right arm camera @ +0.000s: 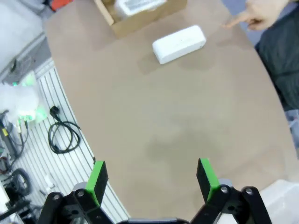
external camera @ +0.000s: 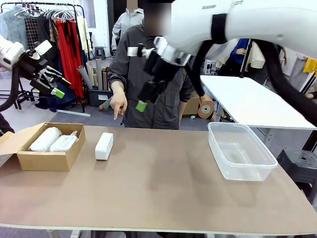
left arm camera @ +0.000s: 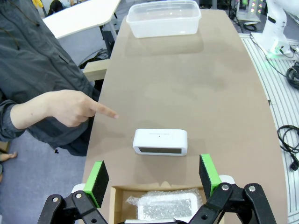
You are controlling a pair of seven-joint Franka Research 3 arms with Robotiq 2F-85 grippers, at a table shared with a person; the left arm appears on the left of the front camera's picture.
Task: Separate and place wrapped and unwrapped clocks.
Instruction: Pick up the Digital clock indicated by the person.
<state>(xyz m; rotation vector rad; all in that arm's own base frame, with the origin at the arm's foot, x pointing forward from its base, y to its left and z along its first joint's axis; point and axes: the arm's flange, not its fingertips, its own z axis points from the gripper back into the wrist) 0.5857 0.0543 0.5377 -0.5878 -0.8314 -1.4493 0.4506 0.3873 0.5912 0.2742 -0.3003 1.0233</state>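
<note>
Left end effector (left arm camera: 154, 179): jaws spread fully, nothing between the green pads (left arm camera: 99, 182), nothing touched. It is held above the near rim of the cardboard box (left arm camera: 117, 203). In the front view the left end effector (external camera: 57, 88) is seen at 9 o'clock, well above the desk (external camera: 163, 198).

Right end effector (right arm camera: 152, 179): jaws likewise wide apart, empty, raised over bare desk.

Bare clock (external camera: 104, 146) is set on the desk just at 3 o'clock of the box, apart from it. Its long axis runs 12-to-6 in the front view. In the left wrist view the bare clock (left arm camera: 160, 142) lies 9-to-3, with its darker display face turned to 6 o'clock, toward the box.

Two wrapped clocks (external camera: 45, 139) are laid side by side inside the box.

Person's hand (external camera: 118, 103) is pointed downward at 12 o'clock of the bare clock, not touching it.

Clear tub (external camera: 257, 166) is placed at 3 o'clock, well apart.
</note>
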